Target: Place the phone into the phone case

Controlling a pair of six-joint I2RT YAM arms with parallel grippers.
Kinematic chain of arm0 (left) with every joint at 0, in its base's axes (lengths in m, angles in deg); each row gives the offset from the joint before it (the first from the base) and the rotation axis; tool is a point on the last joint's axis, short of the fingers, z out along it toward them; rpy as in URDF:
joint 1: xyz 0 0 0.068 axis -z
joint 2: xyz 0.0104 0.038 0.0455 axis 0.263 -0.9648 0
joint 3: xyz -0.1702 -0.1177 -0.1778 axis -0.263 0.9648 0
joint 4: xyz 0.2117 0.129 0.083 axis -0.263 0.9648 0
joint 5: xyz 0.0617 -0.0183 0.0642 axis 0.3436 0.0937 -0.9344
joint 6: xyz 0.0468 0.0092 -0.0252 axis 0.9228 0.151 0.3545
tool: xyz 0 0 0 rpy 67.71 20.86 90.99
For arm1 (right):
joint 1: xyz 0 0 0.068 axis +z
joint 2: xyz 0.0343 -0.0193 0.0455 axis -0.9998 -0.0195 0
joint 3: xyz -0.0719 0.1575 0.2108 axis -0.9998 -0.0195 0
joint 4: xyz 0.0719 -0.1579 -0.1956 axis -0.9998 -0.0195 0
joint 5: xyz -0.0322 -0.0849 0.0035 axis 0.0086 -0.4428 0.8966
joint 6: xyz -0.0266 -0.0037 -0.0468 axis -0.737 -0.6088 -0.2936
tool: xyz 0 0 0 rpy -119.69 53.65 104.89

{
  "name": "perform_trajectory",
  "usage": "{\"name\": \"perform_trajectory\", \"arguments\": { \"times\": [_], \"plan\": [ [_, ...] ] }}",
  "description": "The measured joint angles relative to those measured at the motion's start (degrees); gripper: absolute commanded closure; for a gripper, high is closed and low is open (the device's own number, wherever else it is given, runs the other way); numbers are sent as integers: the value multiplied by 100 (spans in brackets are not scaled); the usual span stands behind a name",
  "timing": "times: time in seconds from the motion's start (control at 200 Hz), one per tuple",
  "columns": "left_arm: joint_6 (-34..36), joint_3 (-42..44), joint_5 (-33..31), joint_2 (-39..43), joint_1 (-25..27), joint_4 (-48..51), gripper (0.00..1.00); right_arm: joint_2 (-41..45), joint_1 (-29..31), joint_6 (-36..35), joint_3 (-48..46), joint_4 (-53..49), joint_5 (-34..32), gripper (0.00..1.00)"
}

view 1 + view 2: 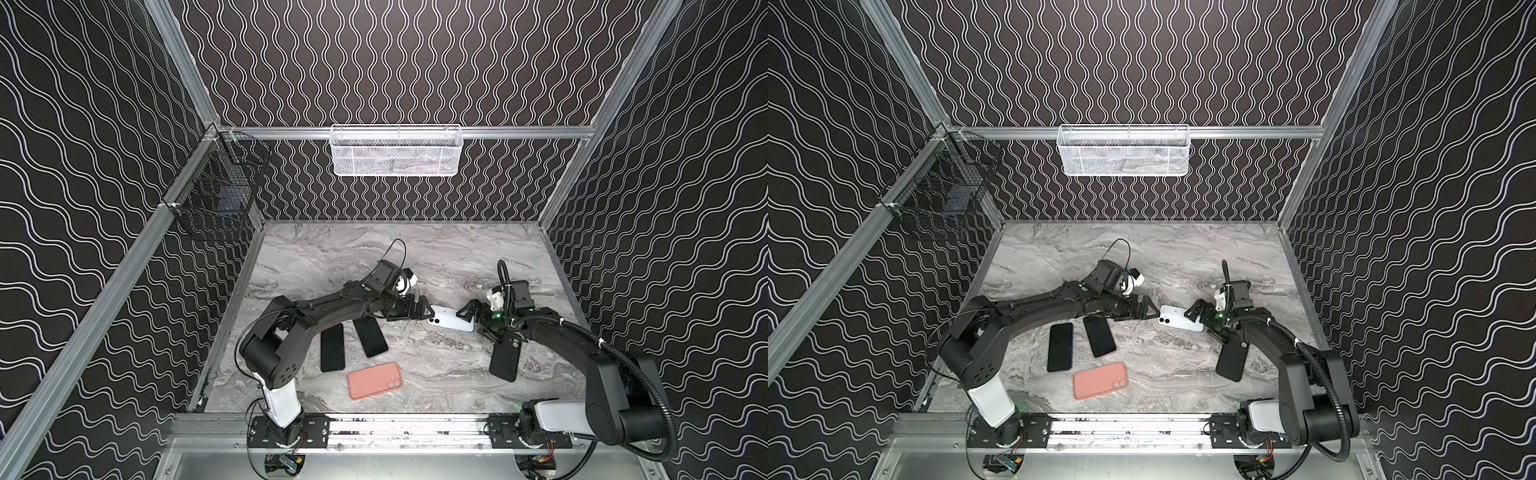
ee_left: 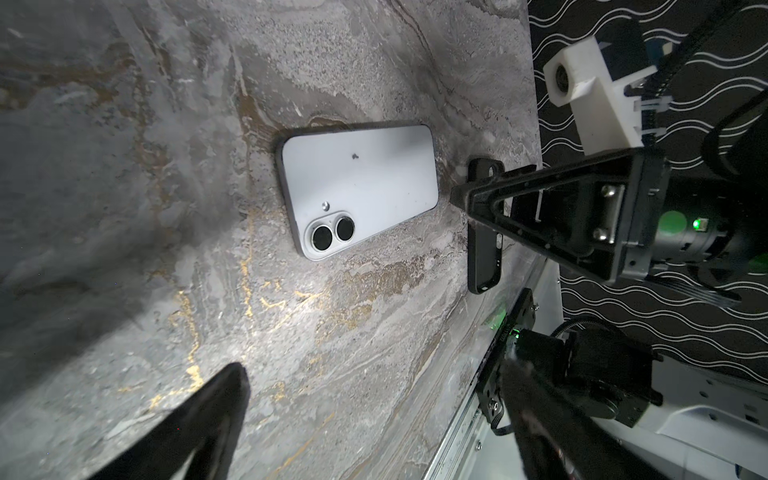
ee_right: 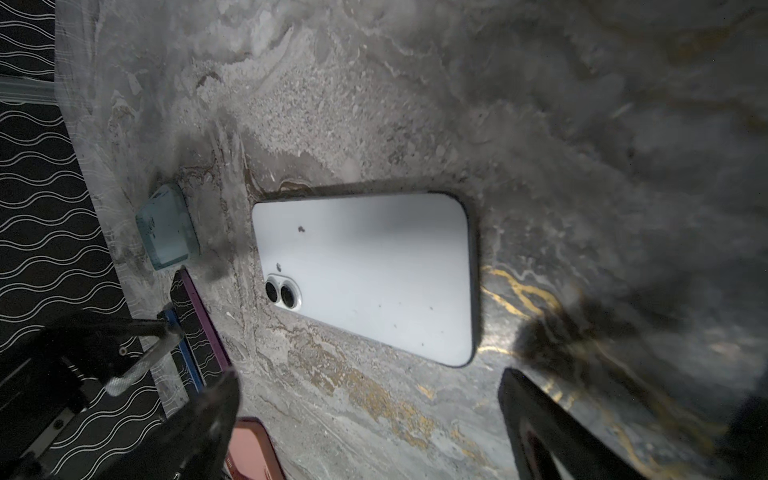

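Left claw [image 1: 426, 311] and right claw [image 1: 471, 322] face each other low, jaws spread wide.

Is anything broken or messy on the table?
Nothing looks broken or spilled. The white phone lies face down with a few tiny dark specks on its back. The pink case and black case lie flat, just turned different ways.
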Motion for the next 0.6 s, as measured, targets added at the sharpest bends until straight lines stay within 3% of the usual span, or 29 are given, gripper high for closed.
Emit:
{"name": "perform_trajectory", "arguments": {
  "times": [0.596],
  "plan": [
    [-428, -372, 59, -789, 70, -570, 2, -487, -251, -4, -175, 896, 691, 0]
  ]
}}
